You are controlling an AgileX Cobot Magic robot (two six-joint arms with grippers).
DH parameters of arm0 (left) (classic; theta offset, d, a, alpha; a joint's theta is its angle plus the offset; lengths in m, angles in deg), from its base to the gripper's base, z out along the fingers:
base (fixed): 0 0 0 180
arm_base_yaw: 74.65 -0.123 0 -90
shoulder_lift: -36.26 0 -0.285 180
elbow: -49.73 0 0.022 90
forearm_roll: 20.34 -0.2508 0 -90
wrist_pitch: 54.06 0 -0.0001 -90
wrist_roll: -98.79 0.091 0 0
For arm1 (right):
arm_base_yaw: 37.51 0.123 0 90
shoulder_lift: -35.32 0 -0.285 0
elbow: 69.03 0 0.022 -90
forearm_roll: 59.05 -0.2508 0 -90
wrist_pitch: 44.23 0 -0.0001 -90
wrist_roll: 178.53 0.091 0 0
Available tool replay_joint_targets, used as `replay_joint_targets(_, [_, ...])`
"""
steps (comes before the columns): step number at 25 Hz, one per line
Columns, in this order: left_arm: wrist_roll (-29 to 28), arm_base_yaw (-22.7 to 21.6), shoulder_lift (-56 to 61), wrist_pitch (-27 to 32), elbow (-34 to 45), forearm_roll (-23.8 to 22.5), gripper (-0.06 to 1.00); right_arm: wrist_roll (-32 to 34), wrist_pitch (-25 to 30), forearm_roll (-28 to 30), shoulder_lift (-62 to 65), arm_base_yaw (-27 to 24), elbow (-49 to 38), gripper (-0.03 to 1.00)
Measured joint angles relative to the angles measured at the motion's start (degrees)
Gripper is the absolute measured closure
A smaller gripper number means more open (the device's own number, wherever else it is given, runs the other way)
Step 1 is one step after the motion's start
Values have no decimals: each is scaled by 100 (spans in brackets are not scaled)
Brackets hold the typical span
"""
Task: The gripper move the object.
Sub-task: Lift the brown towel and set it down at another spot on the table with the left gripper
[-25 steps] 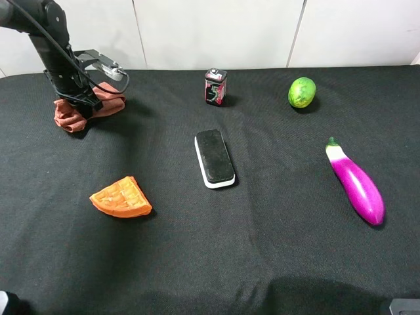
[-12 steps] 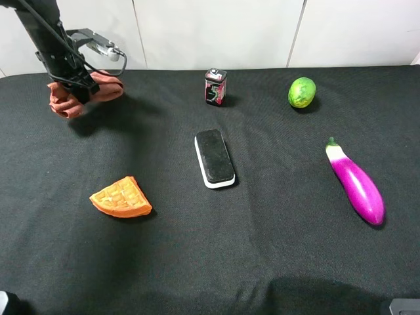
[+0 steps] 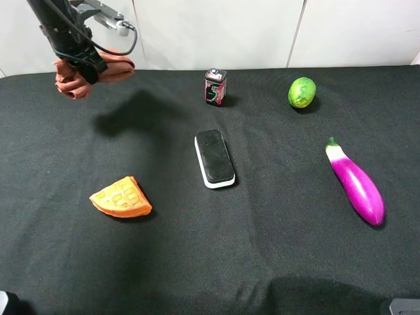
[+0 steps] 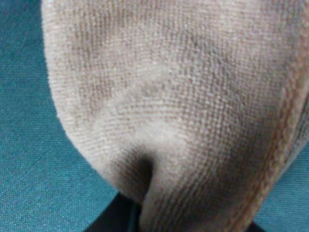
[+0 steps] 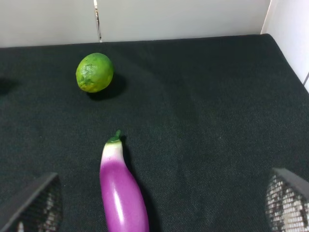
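My left gripper [image 3: 90, 66] is shut on the rust-brown cloth towel [image 3: 71, 83] and holds it in the air above the table's far left corner. The towel hangs in folds on both sides of the dark fingers, and its shadow falls on the black table [image 3: 138, 111]. In the left wrist view the towel [image 4: 183, 96] fills nearly the whole picture and hides the fingers. My right gripper [image 5: 161, 200] is open and empty, with its fingers spread wide over the table's right side.
An orange waffle wedge [image 3: 121, 198] lies front left. A black-and-white eraser block [image 3: 214, 158] lies in the middle, with a small battery [image 3: 215, 86] behind it. A green lime [image 3: 302, 92] [image 5: 94, 72] and a purple eggplant [image 3: 356, 182] [image 5: 123, 191] are on the right.
My left gripper has risen with the towel, lifting it off the table, first slightly left and then slightly right. The towel's shadow has spread out below. The other things have not moved.
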Motion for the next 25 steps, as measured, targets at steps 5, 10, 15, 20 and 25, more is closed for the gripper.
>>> replay_joint_targets(5, [-4, 318, 54, 234, 0, 13, 70, 0, 0, 0, 0, 0, 0, 33])
replay_joint_targets(10, [-19, 603, 54, 414, 0, 19, 70, 0, 0, 0, 0, 0, 0, 33])
replay_joint_targets(15, [-210, 712, 74, 584, 29, 36, 70, 0, 0, 0, 0, 0, 0, 33])
replay_joint_targets(20, [-281, 725, 380, 418, 495, 126, 70, 0, 0, 0, 0, 0, 0, 33])
replay_joint_targets(25, [-494, 725, 852, 75, 1216, 138, 70, 0, 0, 0, 0, 0, 0, 33])
